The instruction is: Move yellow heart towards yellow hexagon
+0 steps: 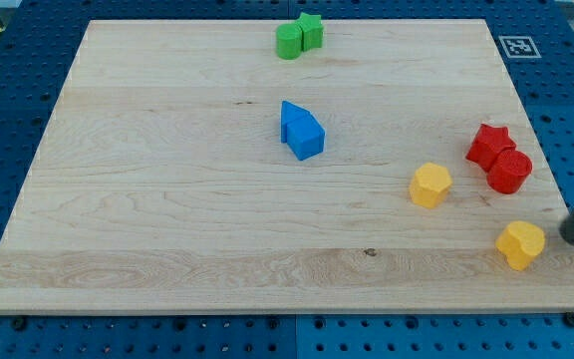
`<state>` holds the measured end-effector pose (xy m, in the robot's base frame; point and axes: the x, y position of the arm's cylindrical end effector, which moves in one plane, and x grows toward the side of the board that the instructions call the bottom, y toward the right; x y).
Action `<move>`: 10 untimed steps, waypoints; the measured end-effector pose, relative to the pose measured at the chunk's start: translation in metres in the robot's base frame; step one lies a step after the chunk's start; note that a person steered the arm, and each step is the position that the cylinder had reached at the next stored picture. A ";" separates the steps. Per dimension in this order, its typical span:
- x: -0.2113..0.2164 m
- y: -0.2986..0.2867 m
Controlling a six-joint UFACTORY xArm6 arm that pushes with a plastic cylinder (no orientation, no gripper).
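The yellow heart lies near the board's bottom right corner. The yellow hexagon lies up and to the left of it, well apart. My tip shows at the view's right edge, a short gap to the right of the yellow heart and not touching it. The rod runs out of the frame to the upper right.
A red star and a red cylinder touch each other above the heart. Two blue blocks sit together at mid-board. A green cylinder and a green star sit at the top edge. The wooden board ends just right of the tip.
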<state>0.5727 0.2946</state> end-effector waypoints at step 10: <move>0.011 -0.090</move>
<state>0.5838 0.2044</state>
